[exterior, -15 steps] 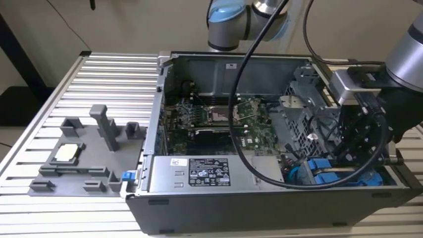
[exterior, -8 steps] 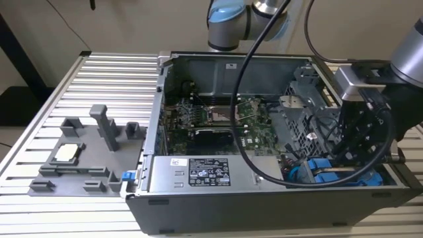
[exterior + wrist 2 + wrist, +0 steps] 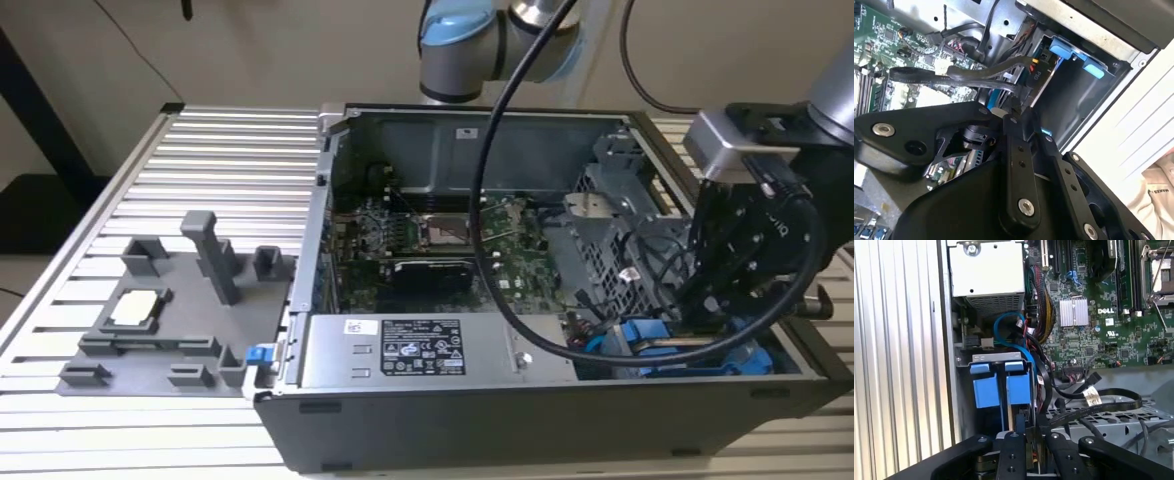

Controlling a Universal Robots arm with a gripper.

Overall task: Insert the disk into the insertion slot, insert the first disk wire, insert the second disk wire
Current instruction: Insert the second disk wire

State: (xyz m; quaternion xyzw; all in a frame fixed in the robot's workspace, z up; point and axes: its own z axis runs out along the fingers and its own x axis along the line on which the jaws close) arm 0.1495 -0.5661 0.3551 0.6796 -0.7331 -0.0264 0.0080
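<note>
**Disk sits in its slot, gripper low over the wires**

Disk (image 3: 1018, 390) is inside the slot (image 3: 996, 357), at the corner of the computer case (image 3: 534, 420) near the exterior view's right. Its blue frame faces out of the slot. In the first wrist view its long side runs straight away from the gripper (image 3: 1029, 437), toward the silver box (image 3: 986, 270). A second blue frame (image 3: 985, 392) sits just beside it, side by side.

The gripper is down in that corner, just above the blue frames. Its two black fingers (image 3: 1017, 432) are close together around a black plug (image 3: 1030, 80) on a flat black wire (image 3: 969, 74). I cannot tell if they pinch it tight.

More black wires (image 3: 1094, 405) loop over the grey metal cage (image 3: 621, 230). The green board (image 3: 441, 235) lies further in. A grey tray (image 3: 174, 320) rests on the table (image 3: 200, 150), right beside the case.
</note>
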